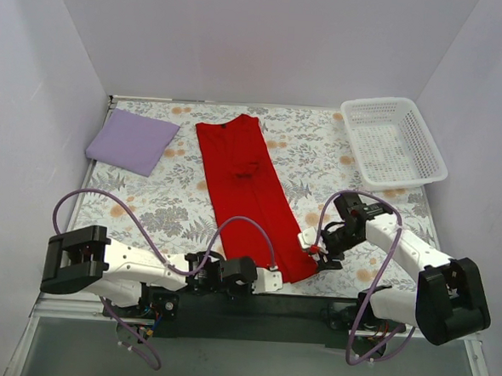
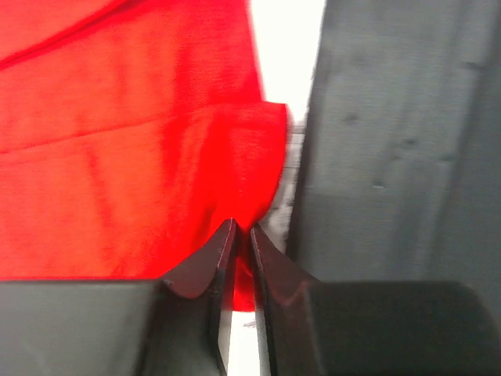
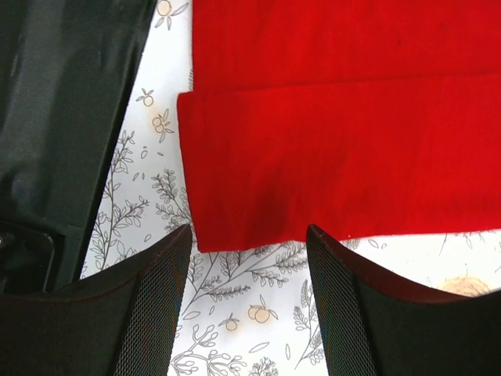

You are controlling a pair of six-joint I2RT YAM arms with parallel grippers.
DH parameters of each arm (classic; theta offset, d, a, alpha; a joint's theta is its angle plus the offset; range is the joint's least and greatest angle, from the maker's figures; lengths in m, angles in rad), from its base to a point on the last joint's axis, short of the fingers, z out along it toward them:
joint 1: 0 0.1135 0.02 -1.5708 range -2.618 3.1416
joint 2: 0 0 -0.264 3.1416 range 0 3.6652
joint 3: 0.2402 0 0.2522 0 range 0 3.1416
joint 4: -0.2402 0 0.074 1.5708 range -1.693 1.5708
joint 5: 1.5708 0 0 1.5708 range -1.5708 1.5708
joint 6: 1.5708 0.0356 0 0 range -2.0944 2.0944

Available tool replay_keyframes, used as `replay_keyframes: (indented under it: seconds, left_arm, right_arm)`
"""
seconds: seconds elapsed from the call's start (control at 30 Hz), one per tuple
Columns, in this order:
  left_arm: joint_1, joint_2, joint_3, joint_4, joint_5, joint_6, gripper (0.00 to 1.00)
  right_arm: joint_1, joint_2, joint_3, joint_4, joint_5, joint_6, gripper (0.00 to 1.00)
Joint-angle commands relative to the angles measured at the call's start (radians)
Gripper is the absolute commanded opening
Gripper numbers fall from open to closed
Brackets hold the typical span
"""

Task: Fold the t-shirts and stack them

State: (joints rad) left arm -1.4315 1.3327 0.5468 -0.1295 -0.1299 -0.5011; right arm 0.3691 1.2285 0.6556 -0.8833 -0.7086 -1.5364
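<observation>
Red t-shirt (image 1: pixel 243 183) is laid flat mid-table, folded lengthwise into a long narrow strip. Collar end is far, hem end is near and angled slightly right. A lengthwise fold edge is seen across it in the right wrist view.

Lilac t-shirt (image 1: pixel 133 142) is folded to a rough square and placed far left, well apart from the red one. White lattice basket (image 1: pixel 382 102) is set at the far right corner.

Left gripper (image 1: pixel 273 280) is positioned at the near hem of the red t-shirt, with the left arm laid low along the near edge of the table (image 1: pixel 148 203). In its wrist view the fingers (image 2: pixel 211 258) are brought almost together with red cloth between the tips. That view is blurred, so it appears clamped on the hem, but how much cloth is caught cannot be told.

Right gripper (image 1: pixel 318 247) is held just right of the strip's near right corner. Its jaws are spread apart and red cloth and the floral table cover are seen in the gap. The red edge shows between its fingertips (image 3: pixel 149 298), apparently not touched.
</observation>
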Motion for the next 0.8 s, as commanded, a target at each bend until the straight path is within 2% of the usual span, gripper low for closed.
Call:
replay_keyframes:
  seconds: [0.0,0.27,0.63,0.77]
  left_arm:
    - [0.048,-0.050,-0.015,0.016,-0.024,0.035,0.10]
    - [0.068,-0.044,-0.016,0.007,0.024,0.038,0.01]
    - [0.068,-0.055,-0.022,-0.001,0.065,0.032,0.00]
    - [0.068,-0.050,-0.024,0.002,0.070,0.032,0.00]
  right_arm:
    - [0.040,0.006,-0.004,0.007,0.006,0.013,0.66]
    - [0.131,0.002,-0.014,0.067,0.024,0.077,0.66]
    - [0.231,-0.006,-0.112,0.199,0.159,0.171,0.61]
    - [0.240,-0.009,-0.152,0.271,0.216,0.214,0.51]
